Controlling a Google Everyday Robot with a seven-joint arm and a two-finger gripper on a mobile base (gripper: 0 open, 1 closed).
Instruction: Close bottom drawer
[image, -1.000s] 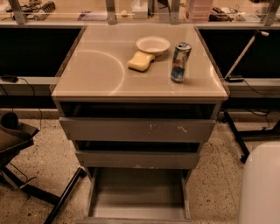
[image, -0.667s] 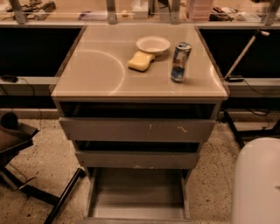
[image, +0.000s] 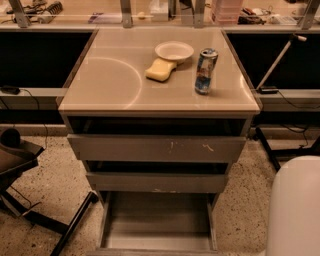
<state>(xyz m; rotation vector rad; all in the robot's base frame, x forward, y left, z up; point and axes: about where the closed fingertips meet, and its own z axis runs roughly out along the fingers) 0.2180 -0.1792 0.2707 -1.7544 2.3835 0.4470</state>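
The bottom drawer (image: 157, 222) is the narrowest of three grey drawers under the beige table top. It is pulled far out towards me, and its flat floor and thin side walls show. Its front sits at the bottom edge of the view. The middle drawer (image: 157, 182) and the top drawer (image: 160, 148) stand slightly open above it. My gripper is out of view. Only a white rounded part of my arm (image: 295, 210) shows at the lower right, to the right of the open drawer.
On the table top (image: 110, 80) stand a white bowl (image: 174, 50), a yellow sponge (image: 160, 69) and a drink can (image: 205, 71). A chair base and black leg (image: 30, 210) are on the speckled floor at the left. A stand's legs (image: 272, 150) are at the right.
The white part of my arm has spread further left at the lower right. The drawers and table objects have not moved.
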